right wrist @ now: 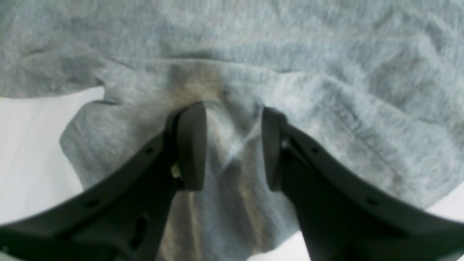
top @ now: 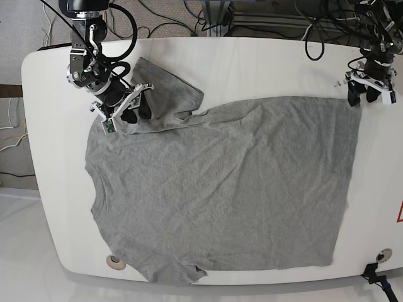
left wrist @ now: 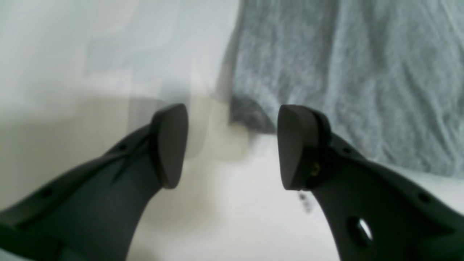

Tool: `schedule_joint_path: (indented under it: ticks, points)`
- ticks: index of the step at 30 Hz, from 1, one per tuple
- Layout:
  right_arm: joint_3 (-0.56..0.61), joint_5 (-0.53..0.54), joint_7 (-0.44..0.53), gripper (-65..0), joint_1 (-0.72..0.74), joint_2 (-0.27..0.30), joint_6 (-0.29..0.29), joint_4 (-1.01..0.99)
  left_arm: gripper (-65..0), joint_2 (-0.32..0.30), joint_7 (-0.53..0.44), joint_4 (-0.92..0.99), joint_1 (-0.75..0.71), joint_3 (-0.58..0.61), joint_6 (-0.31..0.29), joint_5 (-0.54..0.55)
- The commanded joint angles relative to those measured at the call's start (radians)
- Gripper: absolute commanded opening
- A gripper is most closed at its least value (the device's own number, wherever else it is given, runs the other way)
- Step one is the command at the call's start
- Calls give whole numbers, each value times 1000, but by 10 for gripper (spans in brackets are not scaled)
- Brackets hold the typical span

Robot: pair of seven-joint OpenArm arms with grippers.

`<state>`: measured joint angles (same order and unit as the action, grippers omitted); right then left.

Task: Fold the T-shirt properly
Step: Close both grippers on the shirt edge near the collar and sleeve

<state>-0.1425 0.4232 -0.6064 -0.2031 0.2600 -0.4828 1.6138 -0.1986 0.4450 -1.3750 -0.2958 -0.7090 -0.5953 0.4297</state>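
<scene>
Two pincers, both mine, sit at the far corners of the T-shirt [top: 220, 189], which lies spread flat across the white desk [top: 252, 63], collar to the left and hem to the right. My right pincer [right wrist: 232, 145] is released, its jaws standing apart over a bunched ridge of the far-left sleeve [top: 167, 94] (cloth rises between them, but nothing is pinched yet). My left pincer [left wrist: 232, 145] is also released, hovering over bare desk just beside the far-right hem corner [top: 352, 104], touching nothing. I judge the risk lies here: if my right closes on too shallow a ridge, the sleeve could slip free mid-fold. If my left descends where it hangs, it could clench on nothing, and the hem would drag crooked.
</scene>
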Motion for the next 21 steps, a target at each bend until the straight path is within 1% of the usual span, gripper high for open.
schedule_joint_path:
  ticks: [1,8,12,16,21]
  points:
    - [-4,15,18,-404,9,11,-6,16,-280,-8,-4,-5,0,28,-4,7]
    - [-4,15,18,-404,8,11,-7,16,-283,-5,-5,-2,2,87,1,7]
    - [-4,15,18,-404,8,11,-9,16,-281,20,-5,-2,22,85,1,5]
    - [-4,15,18,-404,8,11,-11,16,-283,23,-4,1,50,90,1,5]
    - [-4,15,18,-404,8,11,-11,16,-286,21,-7,84,105,87,1,5]
